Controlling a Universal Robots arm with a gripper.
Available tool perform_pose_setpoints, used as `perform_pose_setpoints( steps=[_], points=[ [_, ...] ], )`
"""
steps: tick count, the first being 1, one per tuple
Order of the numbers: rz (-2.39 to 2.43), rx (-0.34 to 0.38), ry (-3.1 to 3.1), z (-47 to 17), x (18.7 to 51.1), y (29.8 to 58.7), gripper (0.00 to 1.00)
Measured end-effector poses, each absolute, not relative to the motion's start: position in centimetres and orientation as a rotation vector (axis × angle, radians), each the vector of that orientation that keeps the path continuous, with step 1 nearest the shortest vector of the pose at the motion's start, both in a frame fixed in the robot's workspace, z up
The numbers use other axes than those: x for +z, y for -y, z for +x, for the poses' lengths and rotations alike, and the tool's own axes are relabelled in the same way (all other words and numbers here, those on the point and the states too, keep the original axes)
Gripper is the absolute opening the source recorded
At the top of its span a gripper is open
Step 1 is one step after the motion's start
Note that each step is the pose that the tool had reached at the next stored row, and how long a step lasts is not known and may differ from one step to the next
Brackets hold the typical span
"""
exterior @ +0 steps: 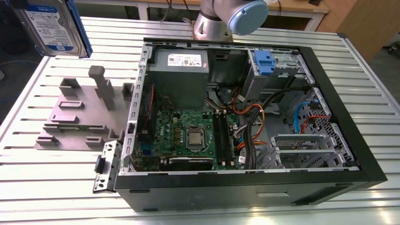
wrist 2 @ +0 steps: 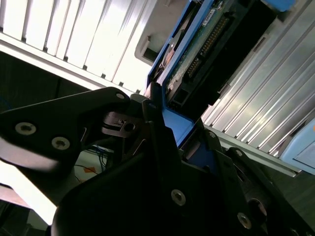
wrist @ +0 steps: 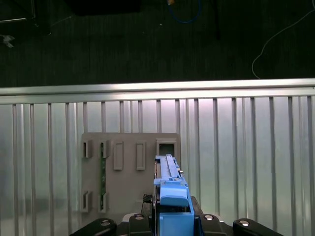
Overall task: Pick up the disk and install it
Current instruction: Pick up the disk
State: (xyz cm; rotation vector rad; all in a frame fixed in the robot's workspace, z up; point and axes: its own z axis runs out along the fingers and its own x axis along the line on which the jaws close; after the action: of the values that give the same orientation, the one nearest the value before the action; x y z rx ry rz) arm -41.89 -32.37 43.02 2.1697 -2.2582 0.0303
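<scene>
Exterior view: the disk [exterior: 53, 26] hangs in the air above the far corner of the counter [exterior: 50, 187] on the exterior view's left. It is well clear of the surface and stands nearly on edge, with its white-and-blue label facing the camera and its blue frame showing along one side. Below it, the grey holder [exterior: 81, 115] with upright posts lies flat on the ribbed counter, close to the edge on the exterior view's left. The holder sits just beside the open computer case [exterior: 337, 93], which fills the middle of the counter. Inside the case are a green circuit board [exterior: 187, 136], a grey power supply [exterior: 181, 61] and a blue drive bracket [exterior: 263, 63] towards the far wall. The robot arm [exterior: 225, 18] rises behind the case at the counter's far edge.

In the second wrist view the gripper [wrist 2: 179, 118] is pressed onto the disk [wrist 2: 206, 39]. Its black fingers [wrist 2: 153, 105] clamp the blue frame from either side, and the disk's green underside and connector row point away from the wrist.

In the first wrist view the disk [wrist: 170, 196] is seen edge-on over the holder [wrist: 128, 167]. The counter [wrist: 246, 157] spreads around them, and a dark floor [wrist: 98, 44] lies beyond its edge.
</scene>
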Motion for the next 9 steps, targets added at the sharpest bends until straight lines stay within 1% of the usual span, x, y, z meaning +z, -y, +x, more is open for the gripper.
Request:
perform_pose_setpoints(
  steps=[9],
  points=[
    [2.171,0.033,2.259,-41.9,44.3,32.4,0.36]
  ],
)
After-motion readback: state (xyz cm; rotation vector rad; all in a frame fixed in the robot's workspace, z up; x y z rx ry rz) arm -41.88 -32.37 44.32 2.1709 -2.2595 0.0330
